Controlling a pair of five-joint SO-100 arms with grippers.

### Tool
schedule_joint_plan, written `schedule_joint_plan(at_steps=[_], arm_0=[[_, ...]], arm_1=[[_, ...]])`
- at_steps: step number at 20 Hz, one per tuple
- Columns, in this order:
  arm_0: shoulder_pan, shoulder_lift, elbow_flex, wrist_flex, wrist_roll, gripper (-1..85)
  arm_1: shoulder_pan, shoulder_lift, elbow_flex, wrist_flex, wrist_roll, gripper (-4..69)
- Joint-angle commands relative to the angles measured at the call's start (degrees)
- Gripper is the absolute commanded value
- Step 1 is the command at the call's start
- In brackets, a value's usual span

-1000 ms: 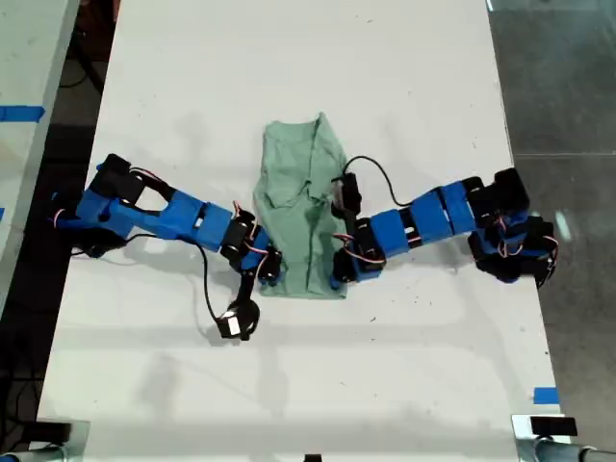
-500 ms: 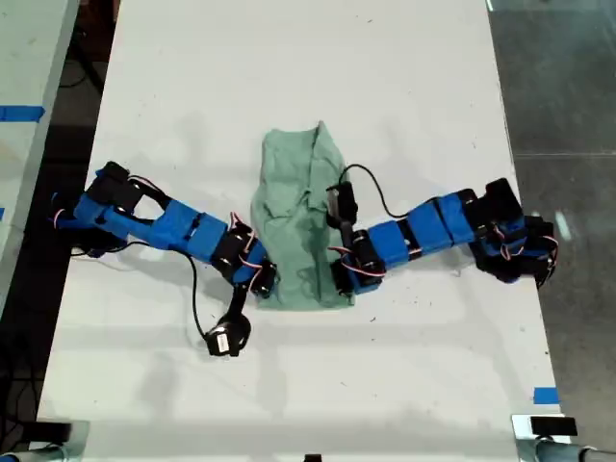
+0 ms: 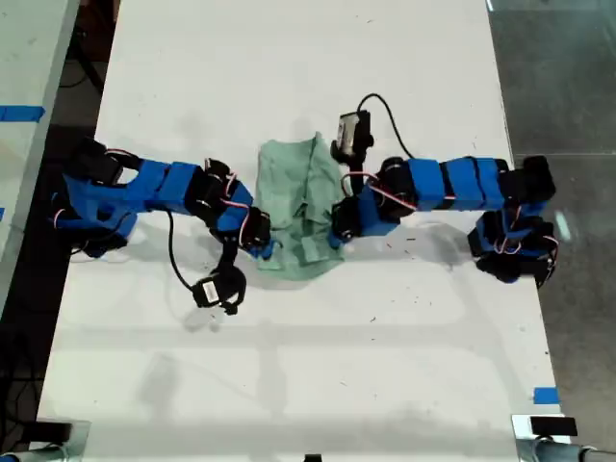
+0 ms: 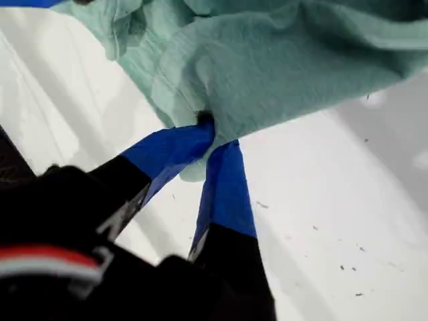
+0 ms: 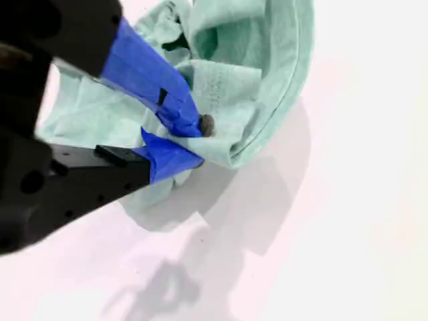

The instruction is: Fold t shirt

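Two grips on, and moving! Clamped shut on a bunched edge of the shirt (image 4: 281, 60) with my first gripper (image 4: 210, 137), blue tips pinched together through the cloth. Same story at my second gripper (image 5: 194, 144): closed tight on a fold, with a rolled hem curling round the tips. No gap to be seen at either pincer.

Now the change. Stretched long and fairly flat down the middle of the table (image 3: 308, 385) a second ago. Much shorter now in the exterior view, with the near hem hauled away from the view's bottom and toward the far end. Swung that way too, both arms (image 3: 164, 188), one from each side of the exterior view, with the cloth carried between them. Can't say from the wrist views which arm is first and which second.

Lying mid-table between the two pincers, far part flat, near part heaped and wrinkled over itself. Lifted off the surface at both pinched spots, by the look of the shadows under the cloth.

Reads as the crosswise fold half made: near end brought over, not yet laid down or smoothed. Likely next: carrying on toward the far edge, lowering, then letting go. Worth watching that heap, a probable source of a crooked fold.
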Motion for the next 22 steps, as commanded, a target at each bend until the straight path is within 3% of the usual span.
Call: schedule_joint_plan(at_steps=[1,8,13,14,15,16,22], arm_0=[[-8.3,9.0,0.7,1.3,2.1,0.1],[-29.0,10.0,4.7,1.5,5.0,0.1],[-39.4,5.5,7.4,0.9,7.6,0.1],[-40.9,3.4,6.4,0.4,9.4,4.0],[-42.4,1.0,5.5,0.2,10.9,14.5],[-43.9,-1.8,4.9,0.2,12.5,17.3],[-49.4,-11.6,4.7,1.1,20.7,19.9]], arm_1=[[7.7,5.6,-2.3,-4.2,-5.2,-1.4],[24.4,4.6,0.7,-16.2,-11.0,-1.5],[32.2,1.1,2.2,-20.0,-12.6,-1.2],[33.4,-0.6,2.2,-20.2,-13.0,-1.0],[34.6,-2.5,2.1,-20.5,-13.5,0.5],[35.8,-4.7,2.1,-20.7,-14.2,2.2],[41.7,-14.2,0.9,-18.0,-17.4,26.8]])
